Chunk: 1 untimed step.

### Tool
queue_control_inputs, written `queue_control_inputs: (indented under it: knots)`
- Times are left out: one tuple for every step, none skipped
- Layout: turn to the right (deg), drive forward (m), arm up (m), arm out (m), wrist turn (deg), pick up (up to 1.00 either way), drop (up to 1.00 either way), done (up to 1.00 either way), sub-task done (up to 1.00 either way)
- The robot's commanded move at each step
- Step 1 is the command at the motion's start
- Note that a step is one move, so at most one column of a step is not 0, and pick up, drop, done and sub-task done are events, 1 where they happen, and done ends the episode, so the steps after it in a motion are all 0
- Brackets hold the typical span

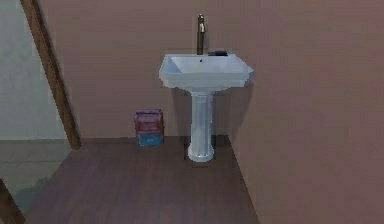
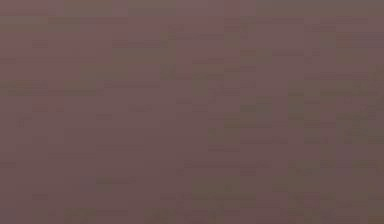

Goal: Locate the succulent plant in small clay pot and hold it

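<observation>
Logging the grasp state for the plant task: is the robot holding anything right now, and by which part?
It cannot be told from these pictures. Ahead stand a white pedestal sink and, low beside it, a small box.

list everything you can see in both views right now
pedestal sink: one, white, against the back wall, right of the forward view's middle
faucet: one, brass, upright on the sink's back rim
box: one, small, pink and blue, on the floor against the wall, left of the sink's pedestal
door frame: one, brown wood, at the forward view's left
floor: dark wood boards in front of the sink
wall: mauve-pink, behind the sink and along the forward view's right
plain surface: mauve, across the arm side view
</observation>
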Motion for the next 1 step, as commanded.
queue_control_inputs:
  knots:
    - [0.0, 0.60, 0.00, 0.00, 0.0, 0.00, 0.00, 0.00, 0.00]
